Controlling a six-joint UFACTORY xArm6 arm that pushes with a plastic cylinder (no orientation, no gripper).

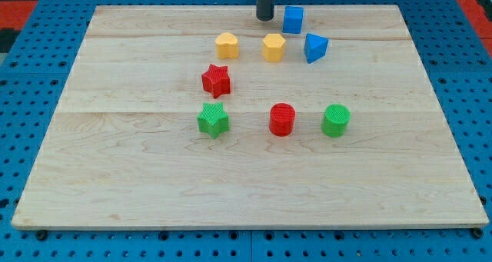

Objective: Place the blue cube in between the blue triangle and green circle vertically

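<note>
The blue cube (293, 20) sits near the view's top edge of the wooden board (138, 177). The blue triangle (314, 47) lies just below and right of it. The green circle (335, 120) stands lower, towards the view's right of centre. My tip (264, 18) is at the view's top, just left of the blue cube, with a small gap between them.
A yellow heart-like block (227, 44) and a yellow hexagon (274, 47) sit left of the blue triangle. A red star (217, 80), a green star (213, 120) and a red circle (282, 119) lie lower. Blue pegboard surrounds the board.
</note>
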